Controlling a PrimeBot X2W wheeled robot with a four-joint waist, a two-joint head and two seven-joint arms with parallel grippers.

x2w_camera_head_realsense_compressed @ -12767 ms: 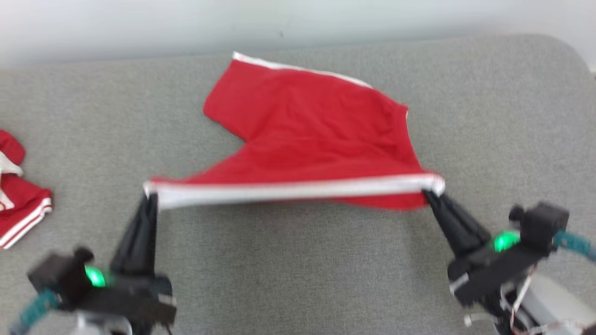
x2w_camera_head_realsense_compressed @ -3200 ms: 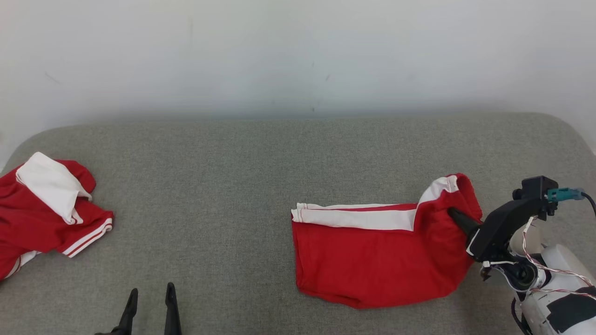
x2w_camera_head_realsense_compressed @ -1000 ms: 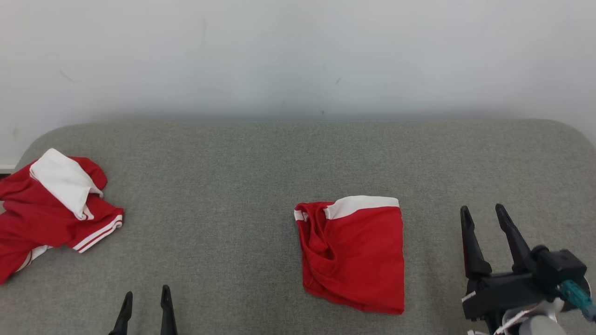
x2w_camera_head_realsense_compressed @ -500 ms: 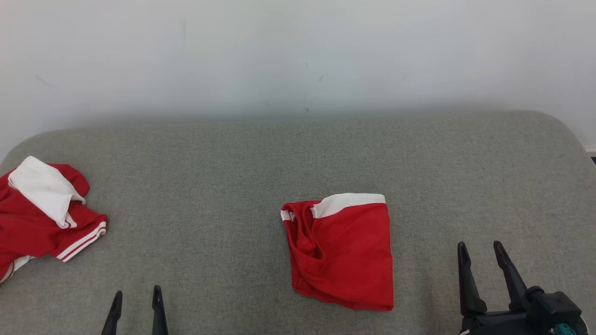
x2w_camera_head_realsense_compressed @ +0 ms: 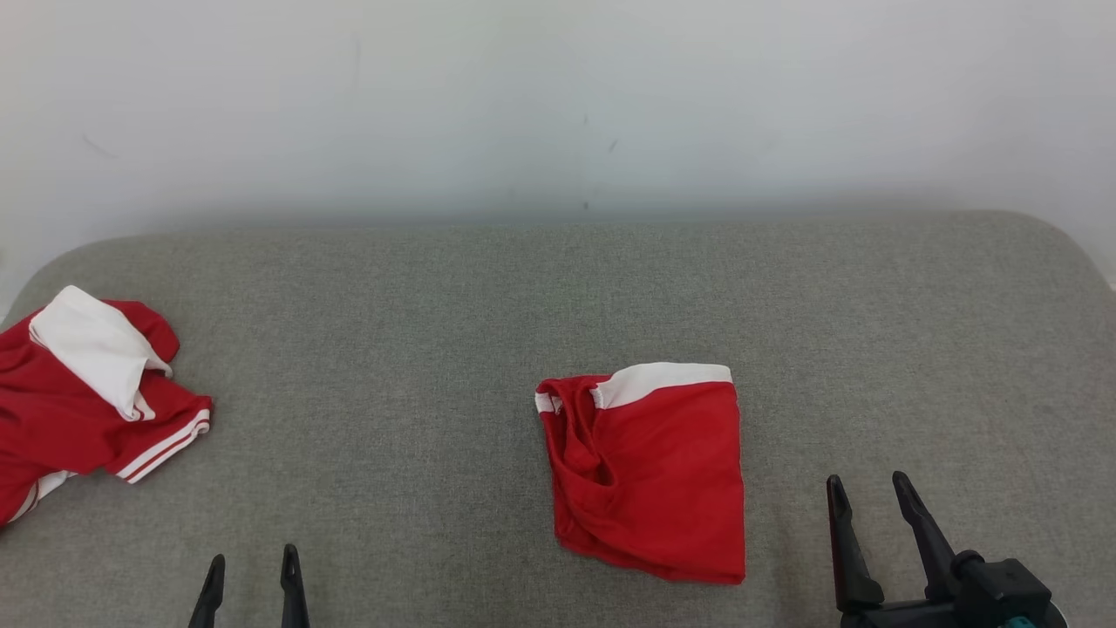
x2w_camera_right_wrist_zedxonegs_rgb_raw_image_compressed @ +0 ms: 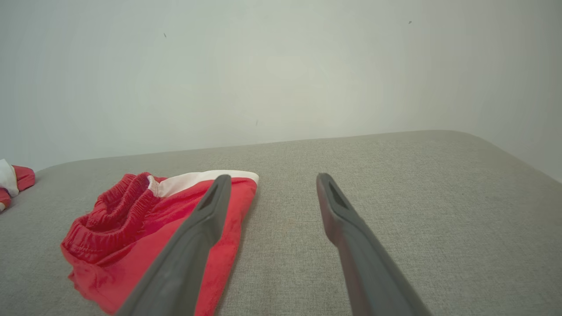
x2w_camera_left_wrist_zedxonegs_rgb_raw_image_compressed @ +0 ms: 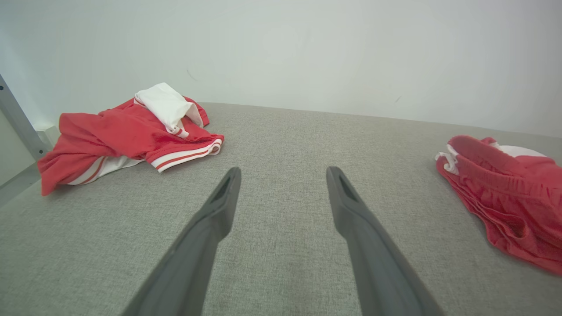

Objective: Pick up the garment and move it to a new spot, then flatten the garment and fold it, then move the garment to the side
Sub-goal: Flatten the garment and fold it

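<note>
Finds garment (x2w_camera_head_realsense_compressed: 663,471) folded, lying free at 5 o'clock of tabletop (x2w_camera_head_realsense_compressed: 436,349) centre, with left tool (x2w_camera_head_realsense_compressed: 252,556) and right tool (x2w_camera_head_realsense_compressed: 867,480) spread, empty; judges only the move aside outstanding.

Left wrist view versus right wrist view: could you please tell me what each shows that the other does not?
Left wrist view: the left gripper, jaws open, and a grey metal post. Right wrist view: the right gripper, jaws open, and the grey cushion's rounded right corner. Both: the folded red shorts, the crumpled red garment, the cushion and the white wall.
</note>
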